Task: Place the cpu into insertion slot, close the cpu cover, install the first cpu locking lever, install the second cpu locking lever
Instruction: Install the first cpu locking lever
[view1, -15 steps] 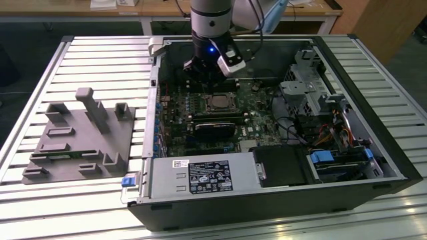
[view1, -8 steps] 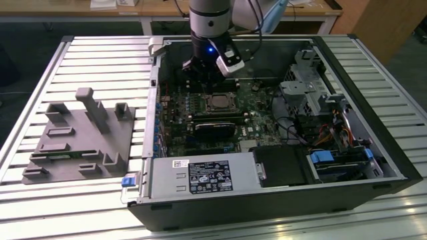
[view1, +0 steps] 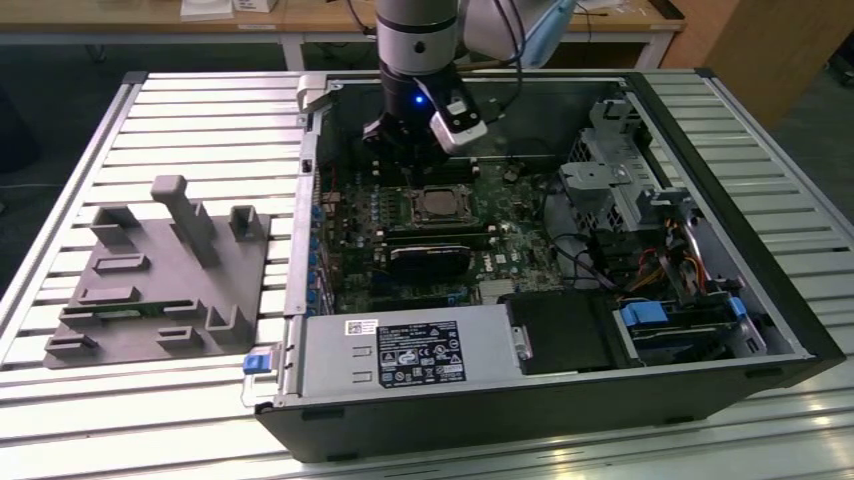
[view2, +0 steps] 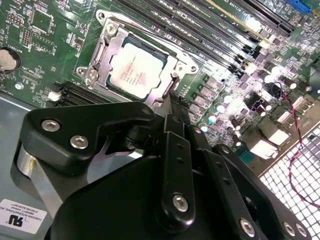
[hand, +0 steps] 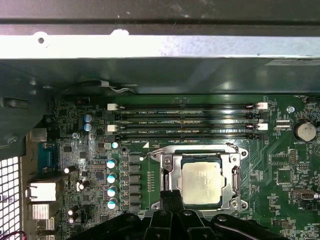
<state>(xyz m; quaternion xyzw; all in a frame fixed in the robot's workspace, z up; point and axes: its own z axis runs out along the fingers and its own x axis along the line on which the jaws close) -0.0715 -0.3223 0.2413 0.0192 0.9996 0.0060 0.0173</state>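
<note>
The cpu lies flat in the insertion slot on the green board, its dull silver top facing up. Around it lies the cpu cover, a silvery frame that looks folded down over the chip's edges. A thin wire lever runs along one corner of the frame. My gripper has its black fingers together right at the socket's edge beside the chip, with nothing visible between them. In the second wrist view the fingertips end just short of the cpu. In the exterior view the gripper hangs inside the open case just behind the cpu.
Long black memory slots run just beyond the socket, with the case wall behind them. A drive cage and cables crowd the exterior view's right. The power supply is in front, and a grey fixture plate lies outside the case.
</note>
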